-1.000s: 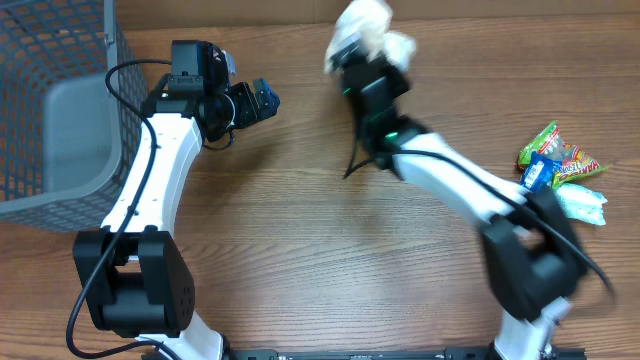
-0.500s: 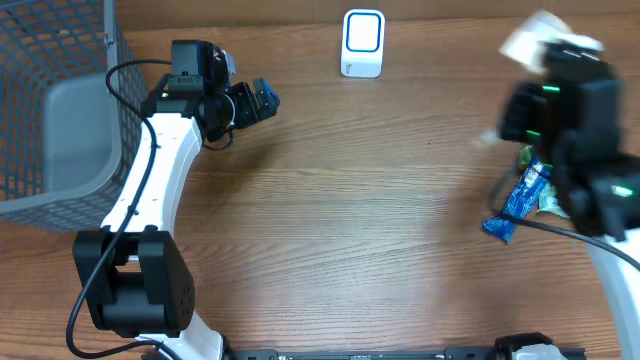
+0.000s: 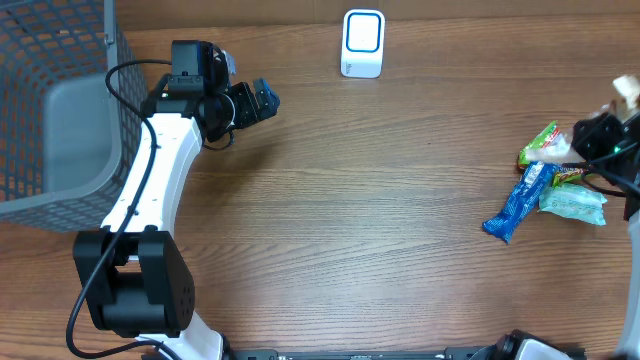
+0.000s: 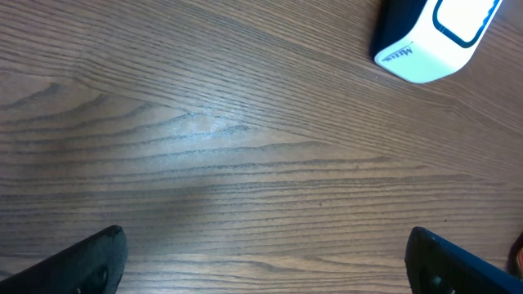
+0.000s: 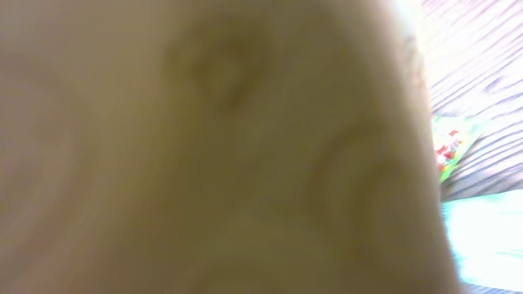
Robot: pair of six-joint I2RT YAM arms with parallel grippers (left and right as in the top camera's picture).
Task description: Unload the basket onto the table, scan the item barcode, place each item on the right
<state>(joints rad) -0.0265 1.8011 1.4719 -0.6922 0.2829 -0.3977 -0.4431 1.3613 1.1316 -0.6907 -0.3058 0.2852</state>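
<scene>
The white barcode scanner [image 3: 362,43] stands at the back middle of the table; the left wrist view has it [image 4: 433,37] at the top right. My right gripper [image 3: 612,118] is at the far right edge, above the snack pile, shut on a pale packet [image 3: 626,88]. That packet [image 5: 204,147] fills the right wrist view as a beige blur and hides the fingers. My left gripper [image 3: 255,100] hovers open and empty at the back left; both fingertips [image 4: 98,261] sit at the bottom corners over bare wood.
A green packet [image 3: 540,145], a blue packet [image 3: 515,205] and a teal packet [image 3: 575,203] lie together at the right. A grey wire basket [image 3: 60,110] stands at the far left, beside the left arm.
The right arm has swung from in front of the scanner across to the far right with the pale packet, uncovering the scanner. The left arm has not moved.
</scene>
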